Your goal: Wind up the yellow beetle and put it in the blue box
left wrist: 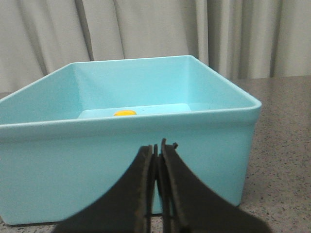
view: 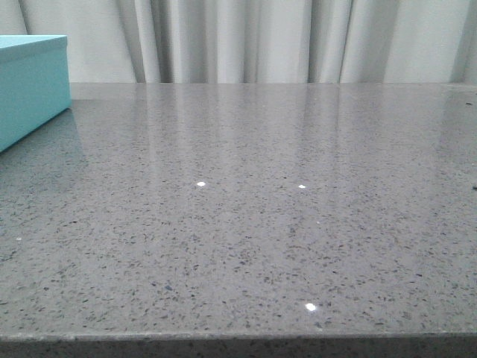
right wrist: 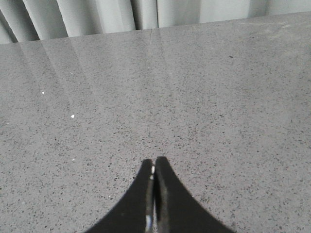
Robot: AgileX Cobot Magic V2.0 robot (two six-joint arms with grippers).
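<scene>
Closed, empty left tool (left wrist: 159,150) faces blue box (left wrist: 121,170) holding yellow beetle (left wrist: 125,113) inside.

yellow beetle (left wrist: 125,113) inside blue box (left wrist: 121,170) (roof showing)

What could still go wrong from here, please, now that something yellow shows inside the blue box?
1. The left pincer, shut and empty, sits close to the blue box; a forward move might nudge it.
2. Only a yellow sliver shows over the rim, so whether the yellow beetle rests upright cannot be confirmed.
3. In the front view the box lies at the table's left edge, mostly out of frame.
</scene>
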